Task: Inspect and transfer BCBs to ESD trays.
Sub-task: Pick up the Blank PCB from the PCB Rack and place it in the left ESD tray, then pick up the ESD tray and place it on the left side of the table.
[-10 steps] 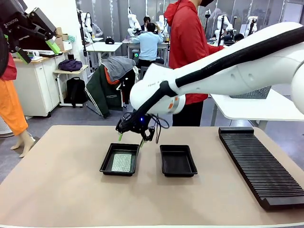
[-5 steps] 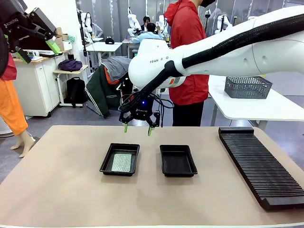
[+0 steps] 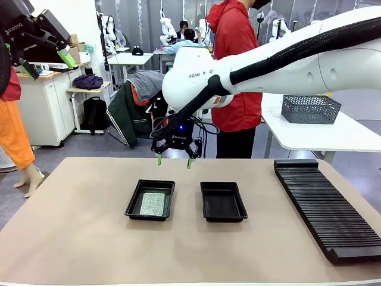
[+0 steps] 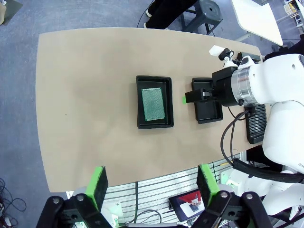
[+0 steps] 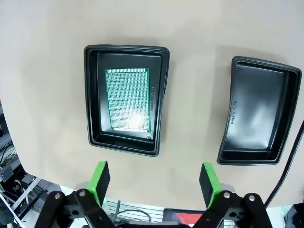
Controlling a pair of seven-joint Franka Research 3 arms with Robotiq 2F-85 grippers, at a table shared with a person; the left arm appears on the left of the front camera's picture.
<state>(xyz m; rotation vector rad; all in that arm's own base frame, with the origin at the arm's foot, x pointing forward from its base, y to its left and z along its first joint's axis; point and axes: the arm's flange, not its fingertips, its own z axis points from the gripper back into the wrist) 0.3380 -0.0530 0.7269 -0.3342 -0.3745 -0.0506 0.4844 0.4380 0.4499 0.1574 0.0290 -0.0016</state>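
Two black ESD trays sit side by side mid-table. The left tray (image 3: 150,200) (image 5: 124,97) (image 4: 154,101) holds one speckled green BCB (image 3: 153,204) (image 5: 127,99) (image 4: 154,101) lying flat on its floor. The right tray (image 3: 222,201) (image 5: 259,110) (image 4: 207,111) has a bare floor. My right gripper (image 3: 174,161) (image 5: 153,182) hangs open well above the table, over the far edge between the trays, nothing between its green pads. My left gripper (image 3: 44,62) (image 4: 152,184) is raised high at the upper left, open and holding nothing.
A long black ribbed rack (image 3: 324,205) lies along the table's right side. A person in a red jacket (image 3: 236,65) stands at the far edge. A grey mesh basket (image 3: 311,109) rests on a white table behind. Bare tabletop lies in front of the trays.
My right gripper rose from just above the left tray's far rim and turned level over the last second; since half a second ago it barely shifted. The BCB stays in the left tray.
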